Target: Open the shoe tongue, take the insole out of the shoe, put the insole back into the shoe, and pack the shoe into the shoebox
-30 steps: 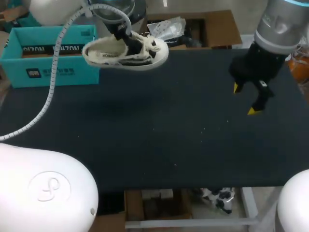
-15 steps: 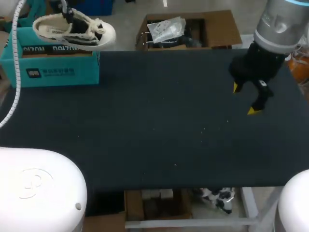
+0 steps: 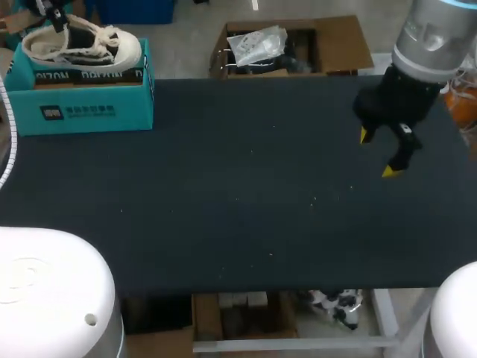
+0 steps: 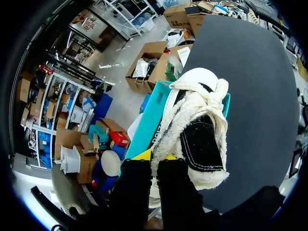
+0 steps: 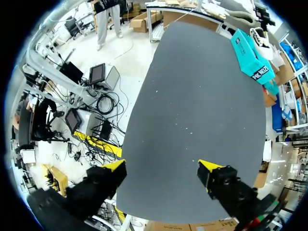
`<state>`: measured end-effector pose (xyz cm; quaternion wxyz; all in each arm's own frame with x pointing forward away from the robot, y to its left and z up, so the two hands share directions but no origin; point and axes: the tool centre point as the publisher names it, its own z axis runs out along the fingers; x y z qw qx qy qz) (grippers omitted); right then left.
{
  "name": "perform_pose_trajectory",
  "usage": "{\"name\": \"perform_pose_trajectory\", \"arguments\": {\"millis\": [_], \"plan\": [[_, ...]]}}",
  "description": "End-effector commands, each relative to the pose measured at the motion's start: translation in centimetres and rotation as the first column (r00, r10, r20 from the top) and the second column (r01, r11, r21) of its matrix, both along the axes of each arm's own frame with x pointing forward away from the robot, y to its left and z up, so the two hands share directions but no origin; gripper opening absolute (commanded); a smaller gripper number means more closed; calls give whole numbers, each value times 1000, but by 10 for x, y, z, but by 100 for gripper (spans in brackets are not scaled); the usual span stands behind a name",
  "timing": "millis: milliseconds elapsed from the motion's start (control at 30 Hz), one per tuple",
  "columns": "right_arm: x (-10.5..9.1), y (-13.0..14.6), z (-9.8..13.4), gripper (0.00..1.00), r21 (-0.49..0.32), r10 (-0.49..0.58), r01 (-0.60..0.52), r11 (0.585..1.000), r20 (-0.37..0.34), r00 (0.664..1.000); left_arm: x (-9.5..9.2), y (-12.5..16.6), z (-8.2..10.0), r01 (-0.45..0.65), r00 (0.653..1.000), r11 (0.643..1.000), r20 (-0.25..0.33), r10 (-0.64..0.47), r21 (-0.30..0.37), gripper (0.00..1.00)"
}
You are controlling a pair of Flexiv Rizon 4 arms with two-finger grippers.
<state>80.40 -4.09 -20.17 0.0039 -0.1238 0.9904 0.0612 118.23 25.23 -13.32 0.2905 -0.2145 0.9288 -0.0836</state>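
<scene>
A cream and black sneaker (image 3: 80,46) hangs just above the teal shoebox (image 3: 82,104) at the table's far left corner. My left gripper (image 3: 52,10) is shut on the shoe's heel end. In the left wrist view the sneaker (image 4: 197,130) fills the space ahead of my left gripper (image 4: 153,156), with the shoebox (image 4: 150,122) under it. My right gripper (image 3: 376,153) hovers over the table's right side, open and holding nothing. Its yellow tips stand wide apart in the right wrist view (image 5: 161,168), where the far-off shoebox (image 5: 250,57) also shows.
The black table top (image 3: 246,186) stretches bare between the shoebox and my right gripper. A white cable (image 3: 6,164) of my left arm hangs along the table's left edge.
My left arm has carried the sneaker leftward and back, from beside the shoebox to just above its opening. My right arm has not moved.
</scene>
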Motion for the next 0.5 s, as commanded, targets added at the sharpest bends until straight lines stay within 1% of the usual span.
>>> {"name": "perform_pose_trajectory", "arguments": {"millis": [33,167,233,300,500], "plan": [[0,0,1,100,-1,0,0,1000,-2,1000,17,9,-27,26,999,999,-23,-27,-30,0],[0,0,1,100,-1,0,0,1000,-2,1000,20,12,-49,43,997,998,-67,-46,-46,0],[0,0,1,100,-1,0,0,1000,-2,1000,18,12,-61,51,995,997,-86,-55,-52,0],[0,0,1,100,-1,0,0,1000,-2,1000,17,10,-74,38,994,999,-101,-41,-27,0],[0,0,1,100,-1,0,0,1000,-2,1000,19,13,-98,26,988,999,-155,-29,-26,0]]}}
